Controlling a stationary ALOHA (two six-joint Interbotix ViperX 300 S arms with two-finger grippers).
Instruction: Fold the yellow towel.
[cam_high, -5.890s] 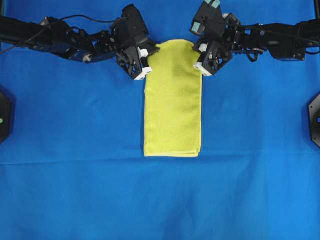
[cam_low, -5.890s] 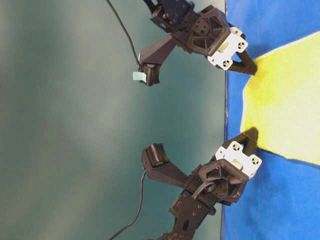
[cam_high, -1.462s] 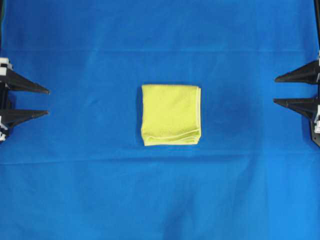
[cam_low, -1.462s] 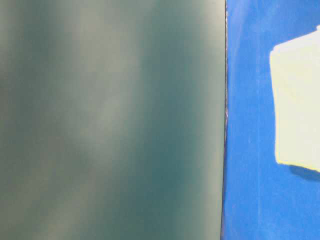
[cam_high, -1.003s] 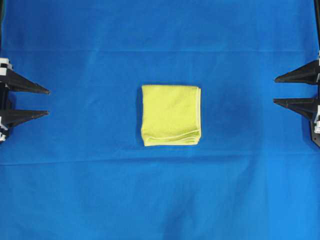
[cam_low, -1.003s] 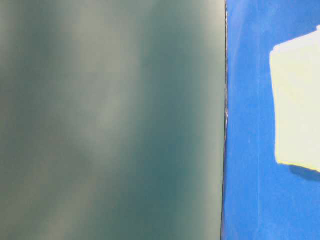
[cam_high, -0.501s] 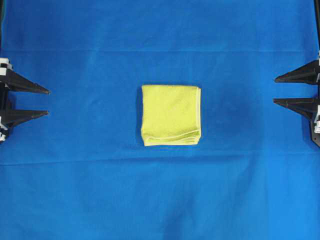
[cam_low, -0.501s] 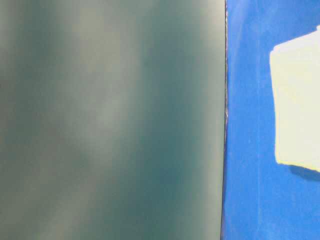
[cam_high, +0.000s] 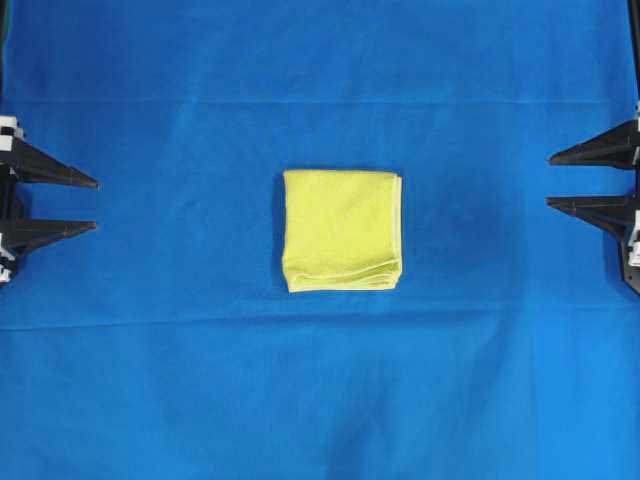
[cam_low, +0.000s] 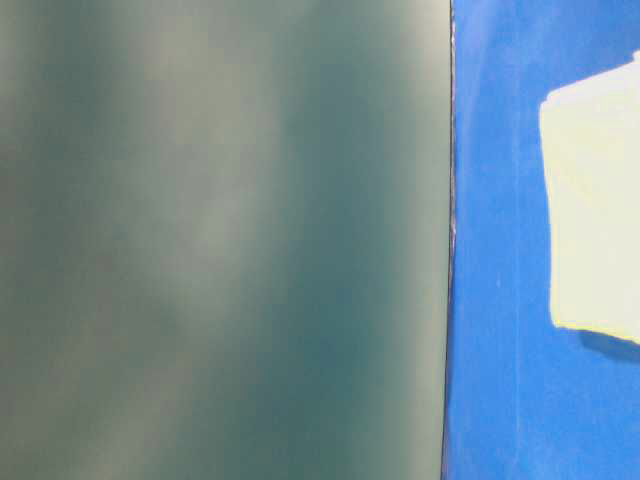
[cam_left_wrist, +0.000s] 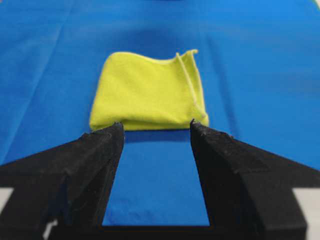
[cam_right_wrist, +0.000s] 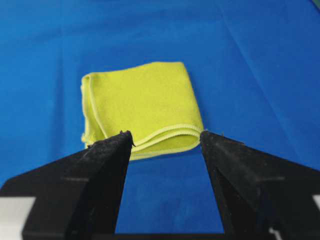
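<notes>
Yellow towel (cam_high: 342, 230) folded square on blue cloth (cam_high: 320, 400). Left end effector (cam_high: 88, 205), right end effector (cam_high: 556, 180) parted, empty, well apart from it. Loose layered hems (cam_right_wrist: 165, 137) liable to spring open if snagged

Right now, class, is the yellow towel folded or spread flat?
Folded. The yellow towel lies as a compact square on the blue cloth, with stacked hemmed edges showing along its near side in the right wrist view.
</notes>
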